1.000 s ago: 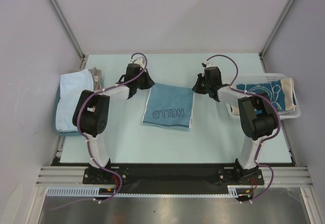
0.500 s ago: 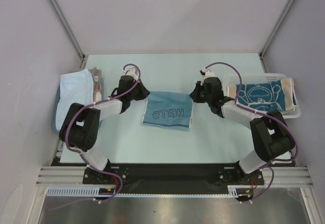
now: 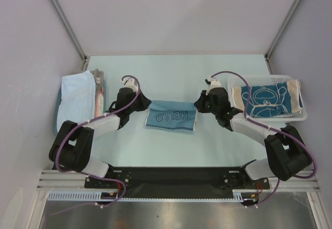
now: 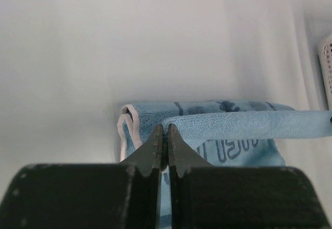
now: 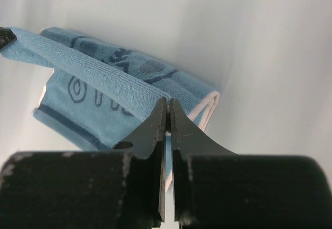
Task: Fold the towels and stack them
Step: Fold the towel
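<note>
From above, the blue towel (image 3: pixel 171 116), soft terry with dark lettering and a pale hem, lies in the middle of the pale surface (image 3: pixel 171 76), one edge raised and stretched between my tools. My left tool (image 3: pixel 141 104) pinches that edge at the towel's left side and my right tool (image 3: pixel 200 103) at its right side. A plain light blue towel (image 3: pixel 75 100) sits folded in the shallow teal tray (image 3: pixel 55 129) at the left edge. A dark teal towel (image 3: pixel 267 98) with white line drawing drapes over the white mesh basket (image 3: pixel 295 117) at the right edge. In my left wrist view, black tapered fingers (image 4: pixel 155 146) are closed tight on the fuzzy corner of the fold. In my right wrist view, fingers (image 5: pixel 157 120) clamp the nubby strip likewise, with the white hem curling beneath.
</note>
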